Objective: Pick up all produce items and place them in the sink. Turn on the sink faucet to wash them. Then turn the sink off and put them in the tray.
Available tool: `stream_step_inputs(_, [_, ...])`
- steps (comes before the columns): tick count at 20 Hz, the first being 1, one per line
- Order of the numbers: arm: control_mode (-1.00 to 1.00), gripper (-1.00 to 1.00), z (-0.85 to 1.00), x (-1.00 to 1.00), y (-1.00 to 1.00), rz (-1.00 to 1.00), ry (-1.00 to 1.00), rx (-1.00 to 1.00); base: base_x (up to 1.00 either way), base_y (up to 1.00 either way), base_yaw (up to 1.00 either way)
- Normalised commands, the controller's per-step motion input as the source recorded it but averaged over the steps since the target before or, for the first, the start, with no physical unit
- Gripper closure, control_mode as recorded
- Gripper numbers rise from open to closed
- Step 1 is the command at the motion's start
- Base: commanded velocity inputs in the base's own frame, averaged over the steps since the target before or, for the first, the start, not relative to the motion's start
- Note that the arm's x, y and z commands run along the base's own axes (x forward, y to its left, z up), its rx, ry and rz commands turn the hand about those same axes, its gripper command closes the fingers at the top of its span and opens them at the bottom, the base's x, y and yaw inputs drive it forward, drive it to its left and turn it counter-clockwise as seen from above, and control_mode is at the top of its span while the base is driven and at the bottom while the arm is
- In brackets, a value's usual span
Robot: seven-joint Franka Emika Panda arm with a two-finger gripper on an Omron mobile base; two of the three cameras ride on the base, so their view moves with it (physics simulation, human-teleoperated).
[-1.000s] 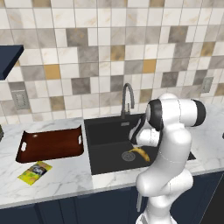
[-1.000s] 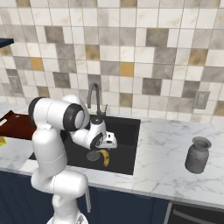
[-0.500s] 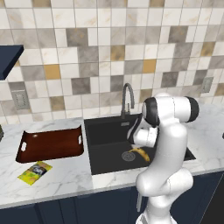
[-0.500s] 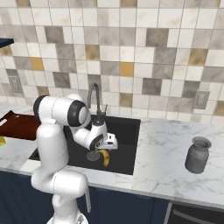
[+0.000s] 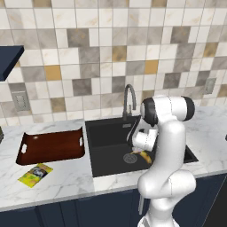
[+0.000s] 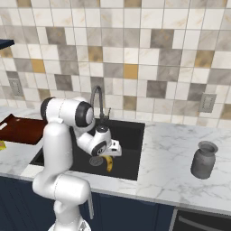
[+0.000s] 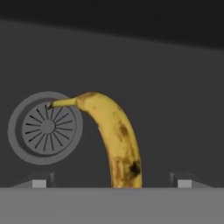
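Black sink set in white marble; banana on its floor, stem tip over the round metal drain.
My gripper hangs open astride the banana. Risk, as I judge it: the smooth curved peel could roll sideways on the slick basin if my fingertips close off-centre.

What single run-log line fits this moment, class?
gripper: open, over banana | banana: in sink, stem at drain | tray: no banana
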Motion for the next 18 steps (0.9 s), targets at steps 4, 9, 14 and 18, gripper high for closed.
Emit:
stream_step_inputs(4, [-1.00,-1.00,-0.26,0.10,-0.05,0.00,0.00,0.00,0.00,0.00,0.00])
stream_step_inputs(9, [-1.00,-1.00,-0.26,0.10,-0.05,0.00,0.00,0.00,0.00,0.00,0.00])
stream_step_inputs(14, [-1.00,-1.00,-0.26,0.10,-0.02,0.00,0.00,0.00,0.00,0.00,0.00])
stream_step_inputs(18, [-1.00,-1.00,-0.18,0.01,0.00,0.00,0.00,0.00,0.00,0.00,0.00])
